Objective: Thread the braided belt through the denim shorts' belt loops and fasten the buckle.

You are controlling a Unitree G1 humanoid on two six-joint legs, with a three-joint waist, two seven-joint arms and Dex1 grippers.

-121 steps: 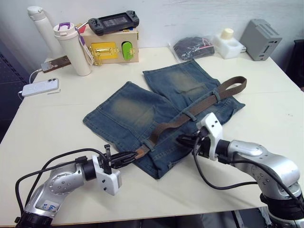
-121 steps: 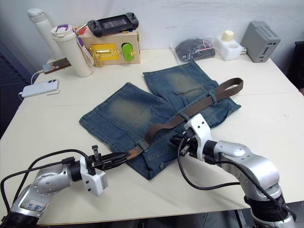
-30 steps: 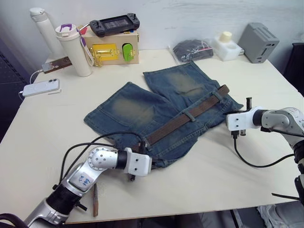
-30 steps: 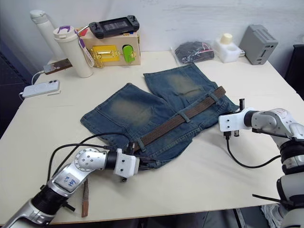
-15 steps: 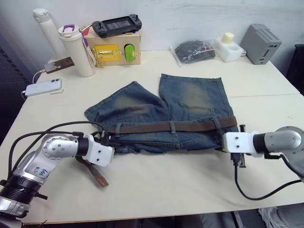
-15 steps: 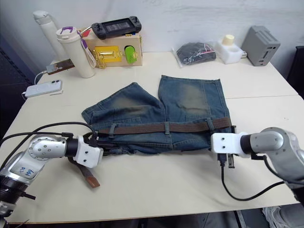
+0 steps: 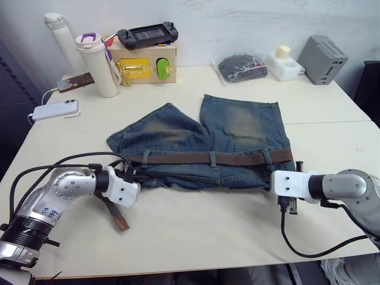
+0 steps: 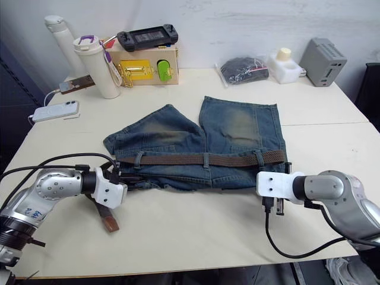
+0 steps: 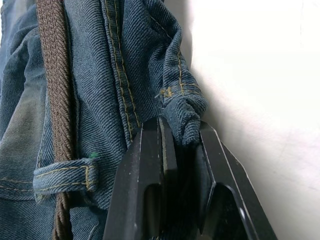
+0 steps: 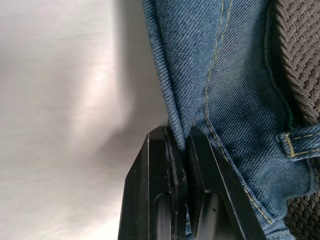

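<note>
Denim shorts [image 7: 237,127], turned since four seconds ago, waistband now spanning between left gripper [image 9: 182,145] and right gripper [image 10: 182,142], each clamped on a corner; braided belt [image 7: 237,158] through loops, loose end beside left gripper.

Bare table [image 7: 196,225] before denim shorts [image 7: 237,127] passable; far edge crowded (tumbler [image 7: 100,64], latch box [image 7: 144,62]).
</note>
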